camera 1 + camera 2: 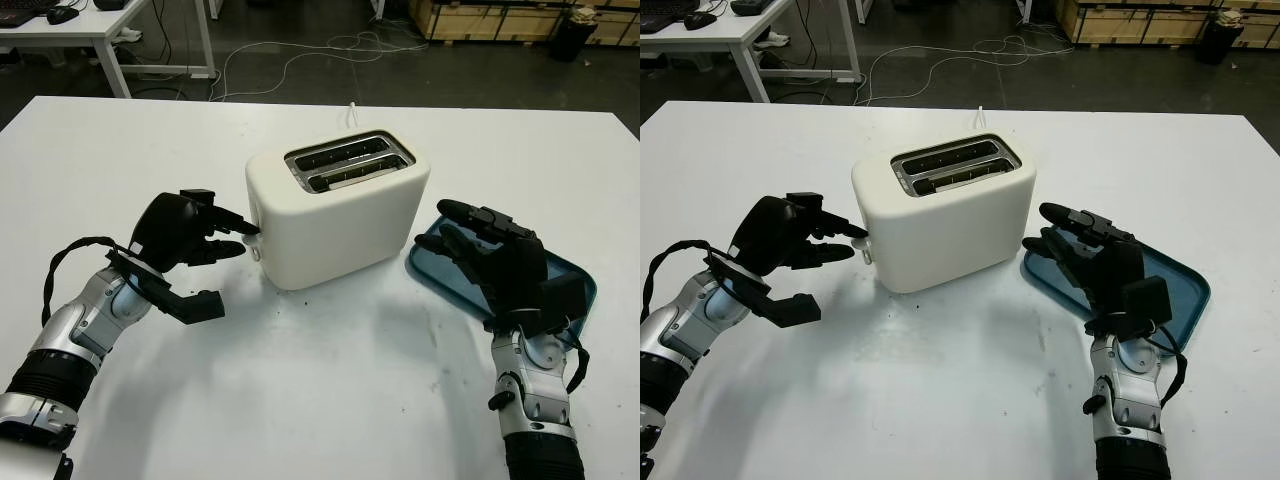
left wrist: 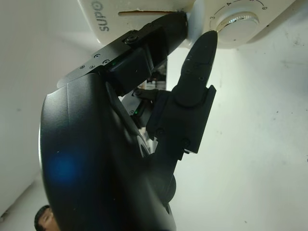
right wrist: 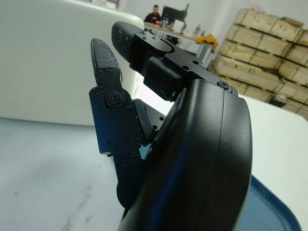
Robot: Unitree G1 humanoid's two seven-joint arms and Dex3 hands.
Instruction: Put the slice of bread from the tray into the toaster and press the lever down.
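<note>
Black fingers of my left hand [image 1: 185, 235] extend to the lever [image 1: 252, 231] on the white toaster [image 1: 335, 205], fingertips touching it, positioned to push down. Bread is visible in the front slot. My right hand [image 1: 500, 262] hovers open over the blue tray [image 1: 575, 272], holding nothing.

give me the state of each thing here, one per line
toaster: upright on the table, something pale sits in the slots
lever: low on the toaster's end, left hand's fingertip on it
left hand: at the lever end
right hand: open, over the tray
tray: flat, no bread visible on it
</note>
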